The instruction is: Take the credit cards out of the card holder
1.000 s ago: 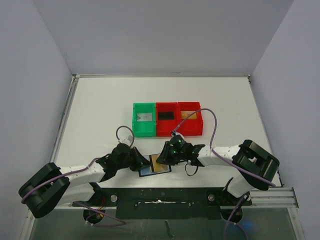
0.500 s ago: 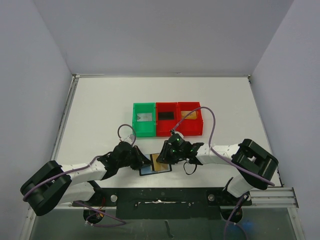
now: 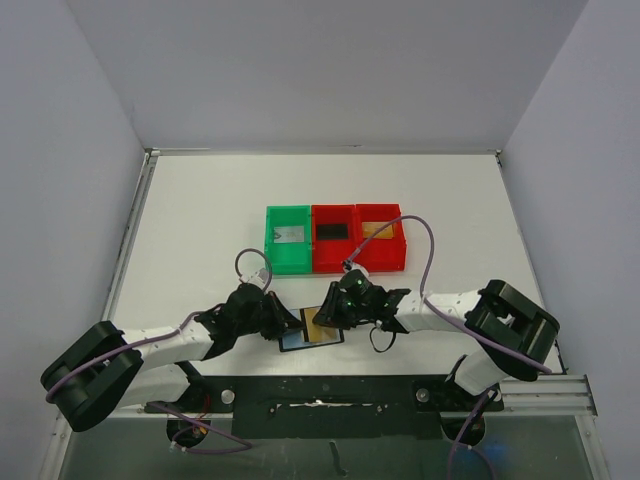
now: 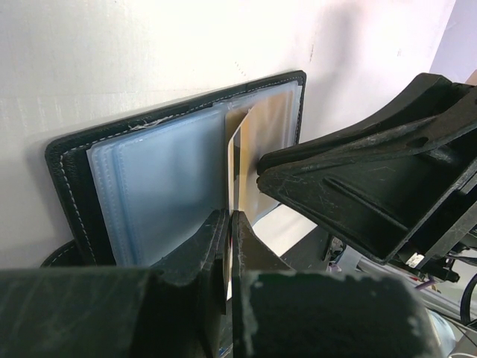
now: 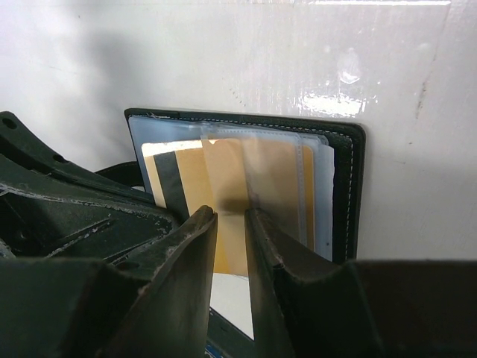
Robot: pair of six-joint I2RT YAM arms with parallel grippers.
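Holder: the card holder (image 3: 310, 330) lies open on the desk (image 3: 200, 200) just in front of the arm bases, between the two end effectors, its bluish sleeves (image 4: 160, 186) facing up.
Gold card: a gold card (image 5: 223, 198) with a dark stripe sits partly out of a clear sleeve, its free edge towards the left end effector.
Left end effector (image 4: 229, 224): clenched, fingertips pinched on the gold card's free edge at the holder's middle, holding the card.
Right end effector (image 5: 231, 224): jaws a narrow gap apart, fingertips over the gold card's face, by the sleeve's mouth; whether the pads press on it I cannot tell.
Bins: a green bin (image 3: 288, 238) and two red bins (image 3: 358, 237) stand well behind the holder; a black card (image 3: 332, 231) lies in the middle one, and flat items I cannot identify lie in the other two.
Step, as I judge it: drawing the gold card from its sleeve.
Doing it well: grip the card only, not the sleeve film; pull along the sleeve's opening, flat and straight, not upward.
Left hold: it should stay firm on the card so the card does not slide back.
Risk: the film may be caught with the card, or the holder may lift.
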